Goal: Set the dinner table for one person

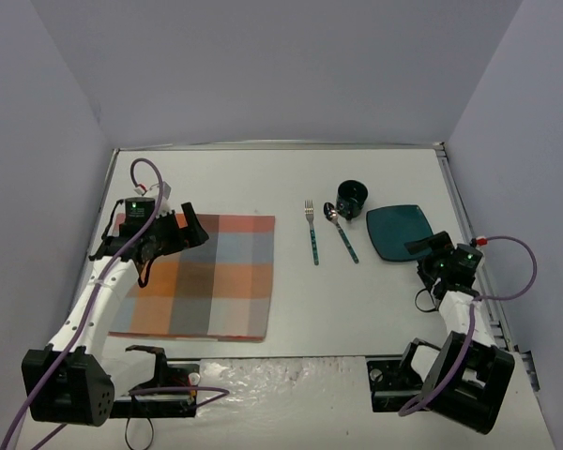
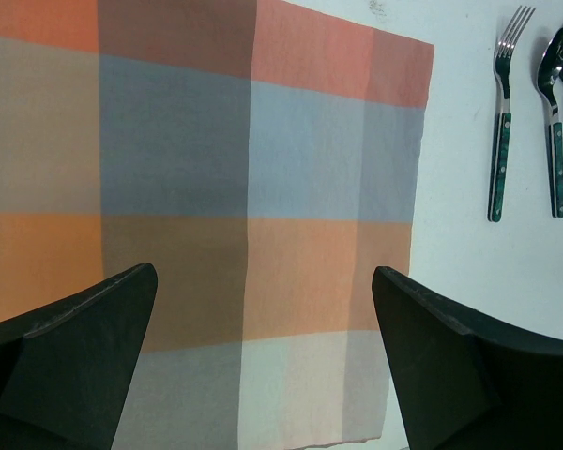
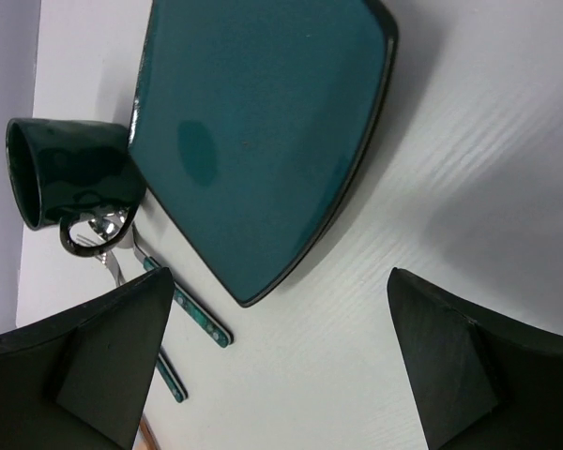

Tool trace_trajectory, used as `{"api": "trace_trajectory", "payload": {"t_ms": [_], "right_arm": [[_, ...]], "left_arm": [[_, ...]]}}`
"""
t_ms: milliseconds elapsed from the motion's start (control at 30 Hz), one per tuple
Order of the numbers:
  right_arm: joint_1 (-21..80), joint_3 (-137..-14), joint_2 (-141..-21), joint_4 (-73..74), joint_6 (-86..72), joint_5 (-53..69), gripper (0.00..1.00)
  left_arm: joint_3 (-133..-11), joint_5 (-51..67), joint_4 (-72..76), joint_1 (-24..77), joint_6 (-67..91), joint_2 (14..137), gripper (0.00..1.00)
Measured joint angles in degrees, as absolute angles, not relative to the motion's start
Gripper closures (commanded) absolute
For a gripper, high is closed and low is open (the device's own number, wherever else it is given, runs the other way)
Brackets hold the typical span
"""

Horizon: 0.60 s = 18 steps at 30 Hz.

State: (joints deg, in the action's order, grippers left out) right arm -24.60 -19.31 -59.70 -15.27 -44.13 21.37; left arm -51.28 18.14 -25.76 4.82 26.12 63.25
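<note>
The white dinner table [image 1: 375,300] carries an orange, grey and blue checked placemat [image 1: 202,275] on its left half. A fork [image 1: 311,232] and a spoon [image 1: 341,231] with teal handles lie in the middle, a dark green mug [image 1: 352,197] behind them and a square teal plate [image 1: 398,231] to the right. My left gripper [image 1: 193,228] is open and empty over the placemat's [image 2: 263,187] far left part. My right gripper [image 1: 422,248] is open and empty just near of the plate [image 3: 253,122]. The mug [image 3: 66,173], spoon handle [image 3: 202,319] and fork [image 2: 500,141] show in the wrist views.
Grey walls enclose the table on the left, back and right. The arm bases [image 1: 66,384] stand at the near edge, with a crinkled clear sheet [image 1: 281,375] between them. Cables loop off both arms.
</note>
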Motion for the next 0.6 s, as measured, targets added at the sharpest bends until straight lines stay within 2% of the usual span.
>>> {"api": "trace_trajectory", "payload": {"t_ms": [233,600], "right_arm": [[-27.2,-14.8,-63.9,-23.5,-46.0,23.9,0.09],[-27.4,-12.6,-81.5,-53.0,-53.2,30.0,0.12]], "left_arm": [[-51.2,19.0,-25.3,4.8,25.7,63.4,0.03],[-51.2,19.1,-25.3,4.8,25.5,63.4,0.03]]}}
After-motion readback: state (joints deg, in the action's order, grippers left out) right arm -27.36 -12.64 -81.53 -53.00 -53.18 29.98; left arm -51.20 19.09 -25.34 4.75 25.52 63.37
